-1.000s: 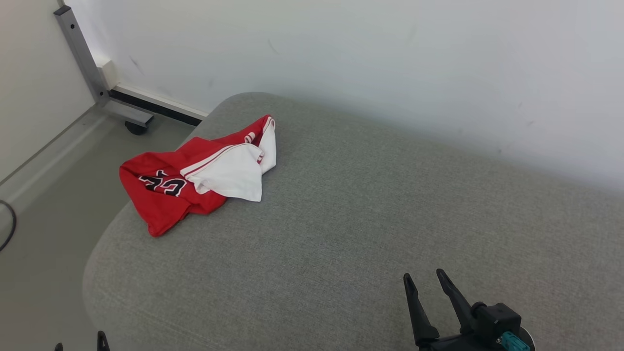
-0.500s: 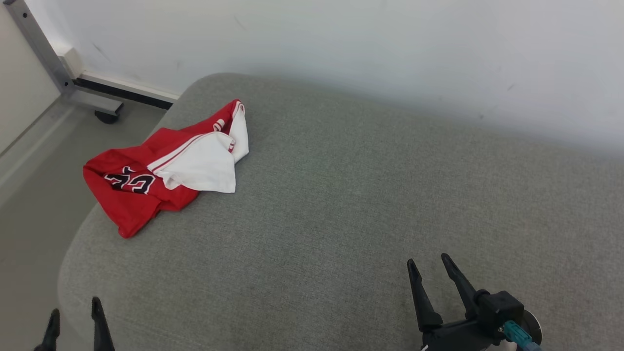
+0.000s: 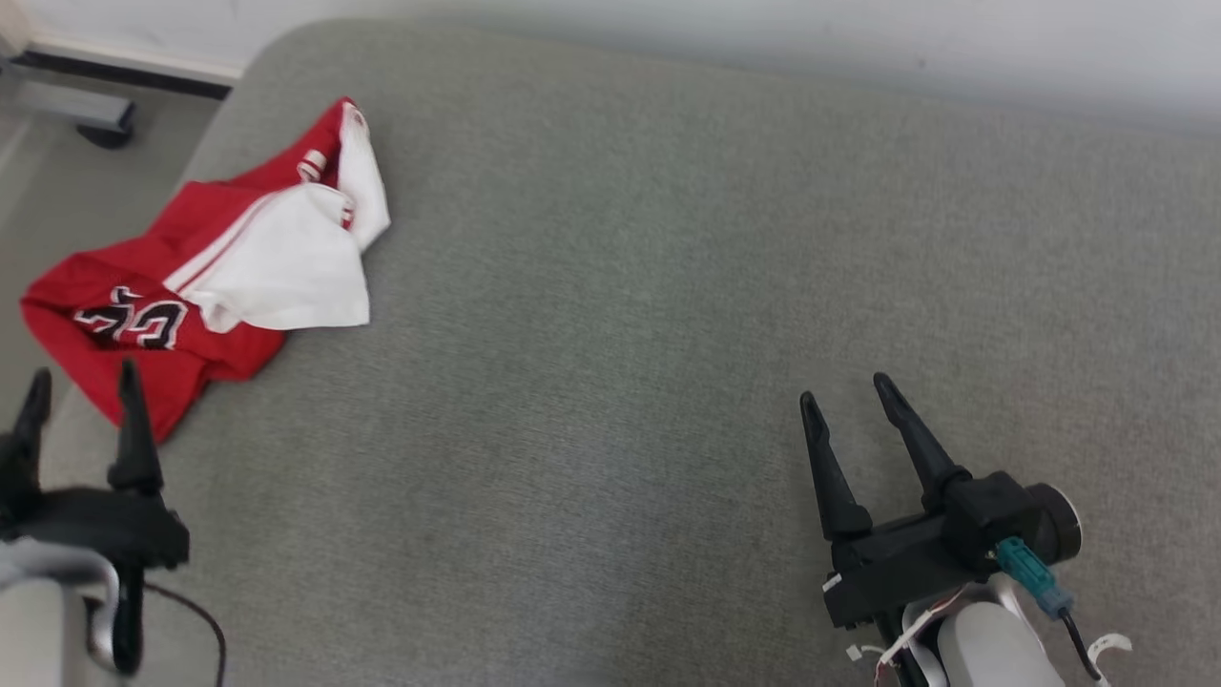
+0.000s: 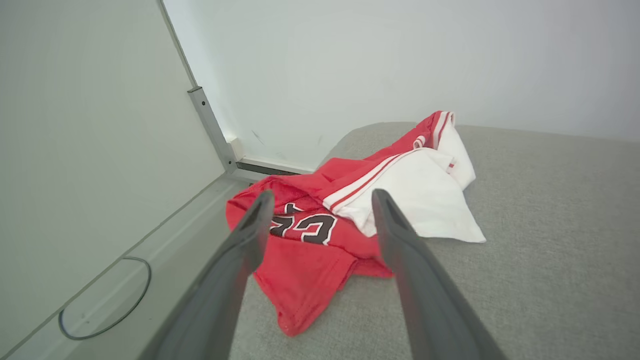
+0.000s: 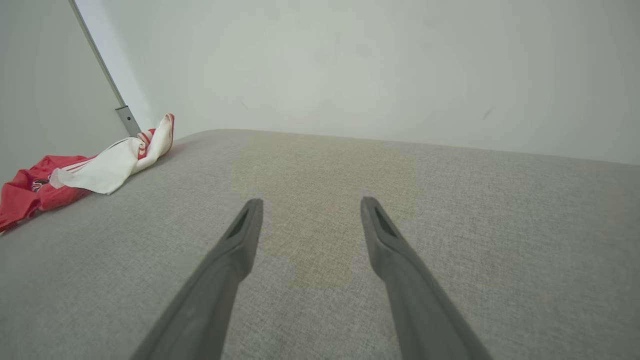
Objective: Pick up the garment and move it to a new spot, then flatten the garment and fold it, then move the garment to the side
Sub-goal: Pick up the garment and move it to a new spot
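Observation:
A crumpled red and white garment [image 3: 210, 267] with black numerals lies at the far left corner of the grey cushioned surface [image 3: 620, 334]. My left gripper [image 3: 81, 377] stands open just short of its near red edge, nothing between the fingers. From the left wrist, the garment [image 4: 360, 200] lies right ahead of the open left gripper [image 4: 320, 200]. Well to the right, my right gripper [image 3: 844, 391] hovers open and empty over bare cushion. In the right wrist view the garment [image 5: 90, 167] lies far off to the left of the open right gripper [image 5: 307, 202].
A white wall [image 3: 858, 38] runs behind the cushion. Left of the cushion is grey floor [image 3: 38, 162] with a wheeled metal frame leg [image 3: 95, 119]. A black cable loop [image 4: 105, 300] lies on the floor in the left wrist view.
The head camera has tilted down and shifted, so the whole scene slid up and left. Both grippers show higher in the picture, the left one now close to the garment.

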`<state>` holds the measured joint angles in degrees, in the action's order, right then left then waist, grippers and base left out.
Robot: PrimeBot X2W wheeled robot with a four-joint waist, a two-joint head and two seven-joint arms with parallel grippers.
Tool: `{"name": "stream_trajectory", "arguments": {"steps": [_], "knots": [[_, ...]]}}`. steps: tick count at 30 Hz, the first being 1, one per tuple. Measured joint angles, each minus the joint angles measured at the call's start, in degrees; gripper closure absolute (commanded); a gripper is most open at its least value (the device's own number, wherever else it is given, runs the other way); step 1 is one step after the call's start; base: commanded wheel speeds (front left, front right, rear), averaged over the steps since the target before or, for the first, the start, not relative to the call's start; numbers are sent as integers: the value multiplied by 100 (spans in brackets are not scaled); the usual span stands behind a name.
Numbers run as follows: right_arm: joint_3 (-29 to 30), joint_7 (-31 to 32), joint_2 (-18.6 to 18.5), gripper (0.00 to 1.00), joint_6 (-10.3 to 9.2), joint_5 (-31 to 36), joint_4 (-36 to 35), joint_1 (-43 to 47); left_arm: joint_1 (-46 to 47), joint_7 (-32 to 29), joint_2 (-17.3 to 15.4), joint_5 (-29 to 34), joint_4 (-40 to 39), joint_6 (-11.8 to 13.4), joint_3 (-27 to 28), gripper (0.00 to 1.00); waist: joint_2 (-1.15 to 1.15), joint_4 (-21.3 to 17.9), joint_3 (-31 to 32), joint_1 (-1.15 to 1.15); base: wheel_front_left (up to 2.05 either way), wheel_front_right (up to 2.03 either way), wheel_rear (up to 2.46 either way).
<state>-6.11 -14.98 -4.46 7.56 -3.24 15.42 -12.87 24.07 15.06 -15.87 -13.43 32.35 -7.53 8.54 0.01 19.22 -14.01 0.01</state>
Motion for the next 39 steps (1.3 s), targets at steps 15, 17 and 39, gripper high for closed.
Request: {"name": "stream_trajectory", "arguments": {"steps": [15,17,39], "knots": [[-38,-25,-421,0,0,75,-350,-340,1837,-110,-867,-1361,2119,-1,-677,0,0,-707,-1170,-1,0,0,0],[-36,-35,-463,0,1,81,-419,-361,1924,-159,-843,-1490,2446,-1,-658,0,0,-796,-1268,-1,0,0,0],[27,-15,-58,0,0,-126,-22,-124,2155,-19,-845,-2125,1863,2,-1898,100,0,-1144,-625,-1,0,0,0]]}}
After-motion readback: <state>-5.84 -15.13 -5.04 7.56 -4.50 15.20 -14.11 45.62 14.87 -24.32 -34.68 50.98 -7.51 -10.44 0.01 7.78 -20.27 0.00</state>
